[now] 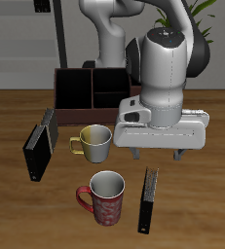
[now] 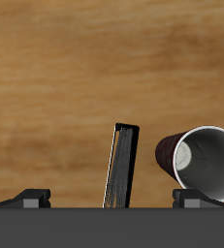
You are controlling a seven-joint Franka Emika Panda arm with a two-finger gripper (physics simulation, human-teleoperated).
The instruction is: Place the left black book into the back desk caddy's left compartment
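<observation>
While gripper (image 1: 164, 154) hangs above slim black book (image 1: 149, 199), jaws apart and empty, we find book standing on table beside red mug (image 1: 105, 197); grasp, carry to caddy (image 1: 89, 88) all remain.

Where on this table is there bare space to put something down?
Bare wood lies along the front edge before the thicker black book, and beside the left black book on its side away from the red mug. It is crowded between the yellow mug, the red mug and the back desk caddy.
</observation>
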